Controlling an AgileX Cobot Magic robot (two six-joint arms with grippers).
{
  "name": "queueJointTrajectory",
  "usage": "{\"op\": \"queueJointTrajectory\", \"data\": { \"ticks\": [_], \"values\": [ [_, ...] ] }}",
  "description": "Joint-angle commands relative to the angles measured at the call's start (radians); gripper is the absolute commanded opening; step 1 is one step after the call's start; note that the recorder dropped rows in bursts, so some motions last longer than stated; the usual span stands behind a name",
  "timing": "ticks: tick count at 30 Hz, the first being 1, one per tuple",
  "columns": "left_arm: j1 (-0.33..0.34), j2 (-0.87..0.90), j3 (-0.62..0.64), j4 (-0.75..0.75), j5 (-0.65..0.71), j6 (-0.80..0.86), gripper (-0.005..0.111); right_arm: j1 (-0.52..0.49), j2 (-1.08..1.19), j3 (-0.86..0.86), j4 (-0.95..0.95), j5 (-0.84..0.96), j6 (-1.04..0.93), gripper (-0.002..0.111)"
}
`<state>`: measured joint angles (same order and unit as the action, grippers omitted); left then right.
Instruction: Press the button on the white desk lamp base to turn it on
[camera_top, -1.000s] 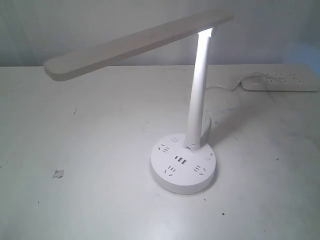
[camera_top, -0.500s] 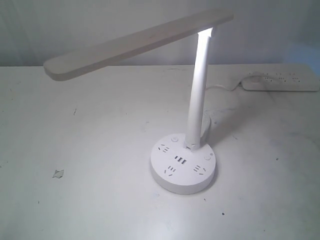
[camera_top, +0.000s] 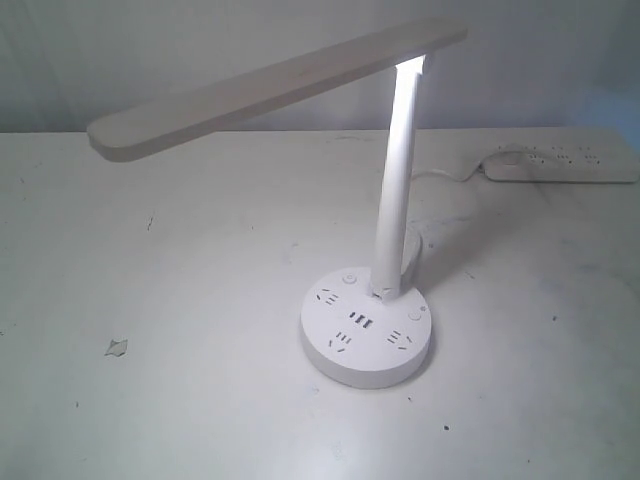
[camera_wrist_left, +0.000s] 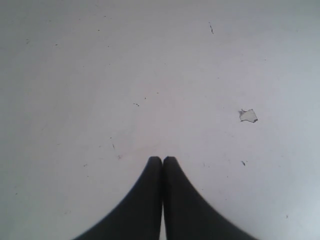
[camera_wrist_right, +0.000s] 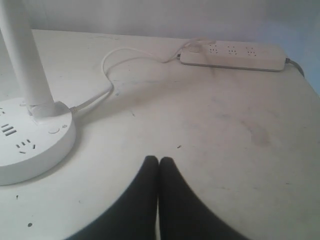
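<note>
- Your left hand (camera_wrist_left: 162, 161) is clenched: its two dark fingers press flat against each other and hold nothing.
- Your right hand (camera_wrist_right: 158, 161) is clenched the same way, fingers tip to tip and empty.
- Neither hand shows in the exterior view.
- The lamp base (camera_top: 366, 327) sits flat on the bench (camera_top: 180, 260), right of the middle and towards the front edge in the exterior view.
- The lamp (camera_top: 395, 180) stands upright on that base; its pole leans slightly, and its long flat head (camera_top: 270, 88) reaches out to the left above the bench.
- The top of the pole, just under the head, is brightly lit.
- One small round button (camera_top: 349, 278) lies on the base's back-left rim; a second button (camera_top: 414, 316) lies on its right rim.
- In the right wrist view the base is near your right hand but apart from it, with bare bench between the fingers and the base's wall.
- The left wrist view shows only bench and a small pale scrap (camera_wrist_left: 248, 115), which in the exterior view lies well apart from the base on the left.
- A white cord (camera_wrist_right: 107, 65) runs from the base to a power strip (camera_top: 560, 165) at the bench's far right edge.
</note>
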<state>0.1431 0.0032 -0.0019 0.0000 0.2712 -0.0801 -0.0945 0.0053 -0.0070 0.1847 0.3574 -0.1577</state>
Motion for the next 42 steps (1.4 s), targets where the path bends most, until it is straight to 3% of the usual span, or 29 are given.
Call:
{"op": "queueJointTrajectory", "data": {
  "ticks": [1, 24, 31, 42],
  "values": [
    [-0.005, -0.003, 0.002, 0.0, -0.004, 0.002, 0.0, -0.005, -0.005, 0.007, -0.001, -0.005, 0.005, 0.0],
    [-0.005, -0.003, 0.002, 0.0, -0.004, 0.002, 0.0, -0.005, -0.005, 0.007, -0.008, -0.005, 0.005, 0.0],
    [-0.005, -0.003, 0.002, 0.0, -0.004, 0.002, 0.0, -0.005, -0.005, 0.007, -0.096, -0.005, 0.005, 0.0],
    [-0.005, -0.003, 0.002, 0.0, -0.004, 0.002, 0.0, -0.005, -0.005, 0.007, -0.154, -0.005, 0.167, 0.0]
  ]
}}
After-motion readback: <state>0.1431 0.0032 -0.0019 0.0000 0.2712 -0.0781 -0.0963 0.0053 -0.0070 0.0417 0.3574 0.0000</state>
